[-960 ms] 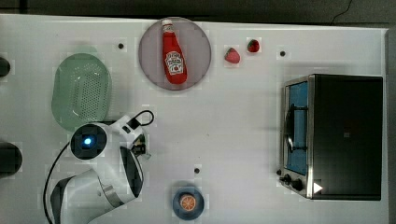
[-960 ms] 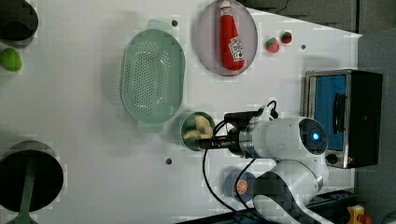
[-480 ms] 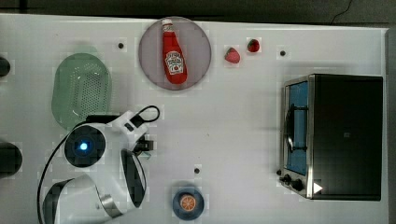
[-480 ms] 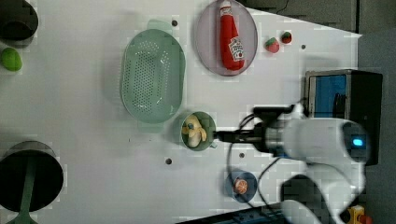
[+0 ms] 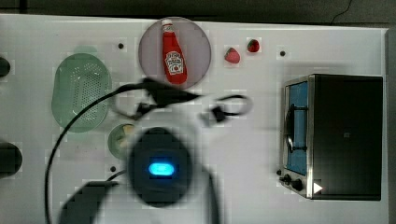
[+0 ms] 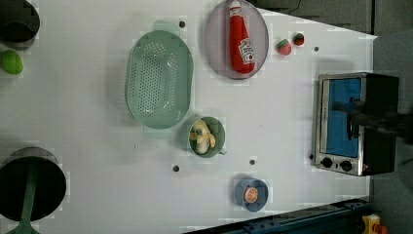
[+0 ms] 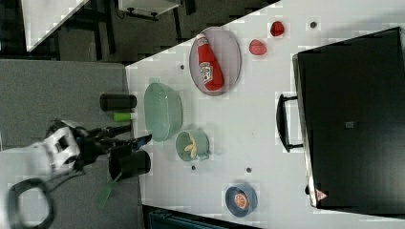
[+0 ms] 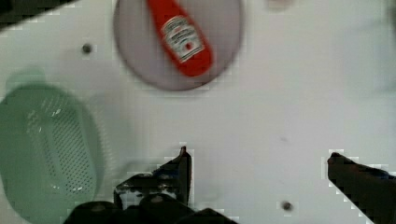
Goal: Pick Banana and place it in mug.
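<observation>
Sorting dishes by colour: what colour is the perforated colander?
Pale green oval perforated colander, clearest in the left view.

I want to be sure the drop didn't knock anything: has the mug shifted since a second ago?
No. In the left view the mug sits just off the colander's lower-right end, as before, banana inside.

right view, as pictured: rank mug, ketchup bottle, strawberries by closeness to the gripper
1. mug: just to the right view's right of the gripper, banana inside.
2. ketchup bottle: on the plate, farther up and right.
3. strawberries: beyond the plate, near the right view's top.
</observation>
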Controlling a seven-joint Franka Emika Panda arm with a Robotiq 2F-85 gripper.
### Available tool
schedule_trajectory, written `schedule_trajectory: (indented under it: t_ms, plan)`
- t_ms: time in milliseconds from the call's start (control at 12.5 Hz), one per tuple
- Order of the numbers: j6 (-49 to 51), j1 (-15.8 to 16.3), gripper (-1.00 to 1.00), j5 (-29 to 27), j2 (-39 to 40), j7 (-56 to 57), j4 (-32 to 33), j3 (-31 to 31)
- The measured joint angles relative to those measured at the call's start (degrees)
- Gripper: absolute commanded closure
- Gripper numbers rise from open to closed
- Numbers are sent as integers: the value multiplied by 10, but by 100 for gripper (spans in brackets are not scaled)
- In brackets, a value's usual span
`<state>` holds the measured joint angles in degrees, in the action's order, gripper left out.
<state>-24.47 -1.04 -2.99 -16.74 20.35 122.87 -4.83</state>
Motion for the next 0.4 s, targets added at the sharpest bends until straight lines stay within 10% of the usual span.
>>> schedule_trajectory:
  t_ms: [400]
  plan:
    - [156, -13, -100, 19, 19, -2, -123, 118]
